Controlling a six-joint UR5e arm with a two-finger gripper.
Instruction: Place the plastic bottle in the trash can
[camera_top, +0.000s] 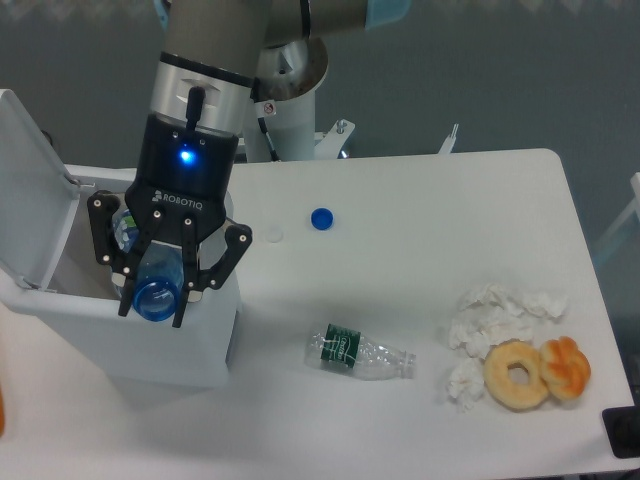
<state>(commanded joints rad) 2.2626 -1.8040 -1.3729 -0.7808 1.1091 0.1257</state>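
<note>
My gripper (158, 300) hangs over the open white trash can (150, 345) at the left. It is shut on the blue-tinted plastic bottle (152, 280), which points down toward the camera between the fingers, its round base showing. The bottle's label shows partly behind the left finger. The can's lid (30, 190) stands open at the far left. Most of the can's inside is hidden by the gripper.
A clear bottle with a dark green label (358, 353) lies on the white table (420, 200). A blue cap (321, 218) and a small white cap (274, 235) lie further back. Crumpled tissues (490, 325), a doughnut (517, 375) and a pastry (566, 368) lie at the right.
</note>
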